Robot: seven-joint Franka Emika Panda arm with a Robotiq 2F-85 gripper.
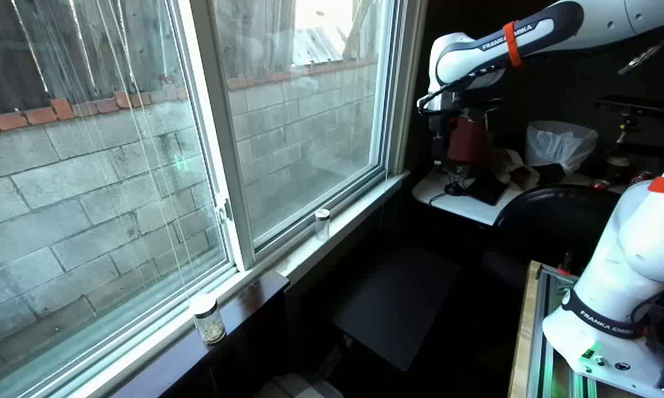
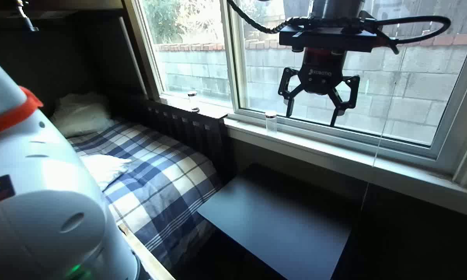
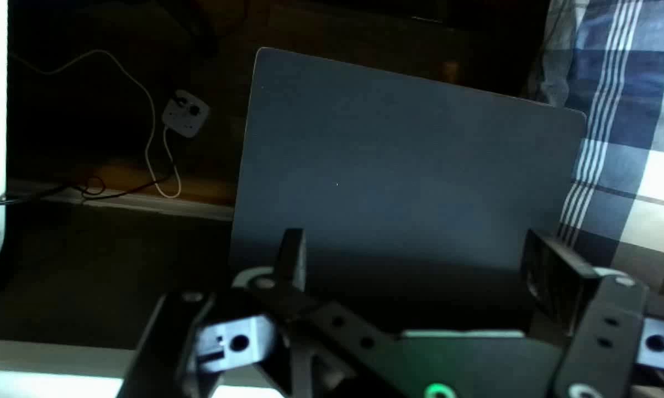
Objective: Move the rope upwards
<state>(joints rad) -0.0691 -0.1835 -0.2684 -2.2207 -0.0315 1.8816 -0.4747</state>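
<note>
Fingers (image 2: 290, 107) spread wide, a Robotiq gripper (image 2: 311, 119) hangs before a window (image 2: 427, 101), a thin pale cord (image 2: 381, 132) off to one side

The two slim black fingers point downward, set well apart and holding nothing. Above them the white Franka arm (image 1: 462, 63), banded with an orange strap (image 1: 512, 45), reaches in from the top right of an exterior view and bends so that the gripper hangs straight down. The right edge there cuts off the arm's middle, and the fingers are hard to make out against the dark background. In an exterior view the top edge crops the wrist (image 2: 336, 8).

The task's rope appears to be the cord, slanting down to the picture's right of both fingers and clear of them; its depth relative to them cannot be told. Its upper end is too faint to follow, its lower end lost in shadow.

To the picture's left of the fingers, a lidded glass jar (image 2: 271, 123) stands on the windowsill (image 2: 334, 152). In the wrist view the fingers frame a dark tabletop (image 3: 409, 160), a plaid bedspread (image 3: 630, 110) beside it.
</note>
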